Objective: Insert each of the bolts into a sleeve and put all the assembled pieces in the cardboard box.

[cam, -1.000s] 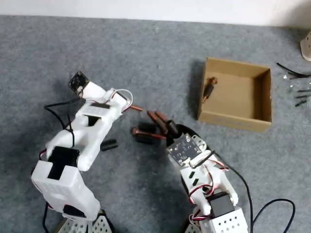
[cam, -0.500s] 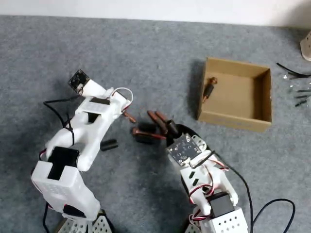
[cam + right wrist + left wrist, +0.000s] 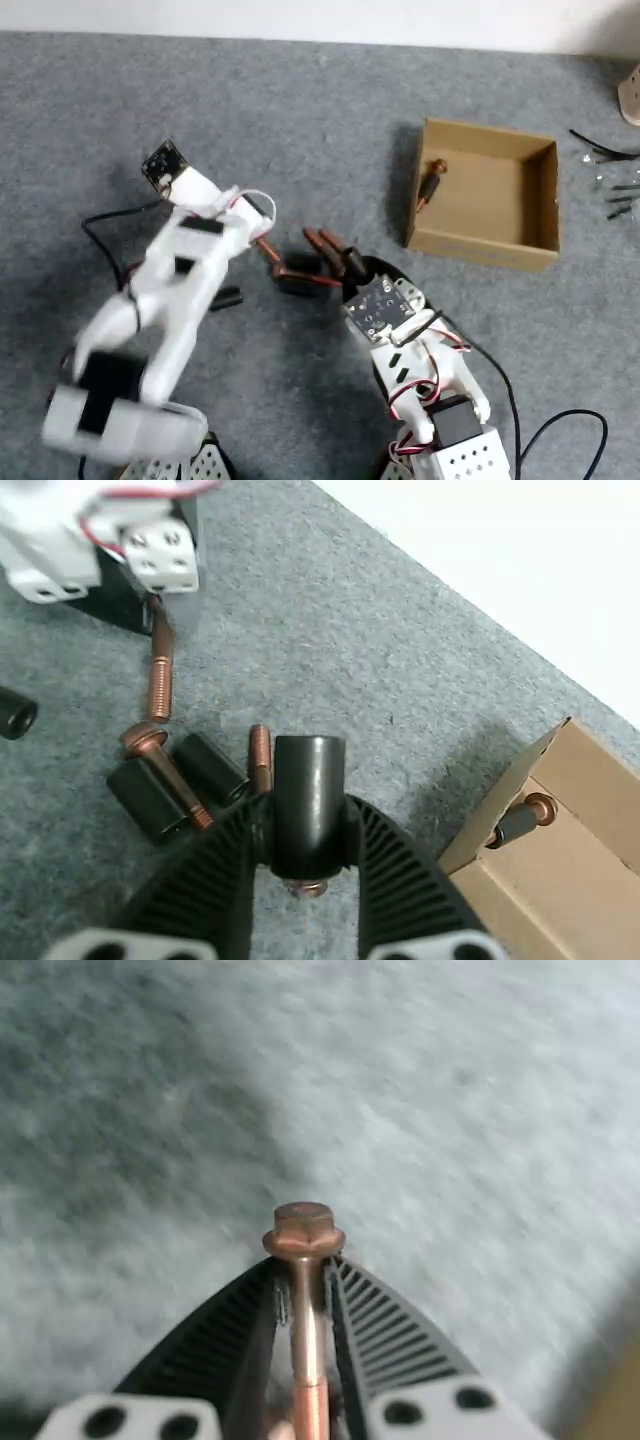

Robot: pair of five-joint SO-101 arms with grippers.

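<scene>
Currently a bolt (image 3: pixel 303 1235) is clamped between the left gripper's (image 3: pixel 305 1262) fingers, head outward. A sleeve (image 3: pixel 309 780) is clamped in the right gripper (image 3: pixel 306 810), near the cardboard box (image 3: pixel 480 250). Bolt axis should be aligned with the sleeve bore before pushing. Any tilt is likely to cause jamming.

The left arm (image 3: pixel 165 295) is showing blurred at 7 o'clock, and the bits (image 3: pixel 615 185) at 3 o'clock are reading too small to tell. The bolt (image 3: pixel 304 1240) in the left tool (image 3: pixel 305 1268) is running off the edge. The sleeve (image 3: pixel 308 795) in the right tool (image 3: pixel 306 825) is covering most of a second bolt (image 3: pixel 305 887).
</scene>
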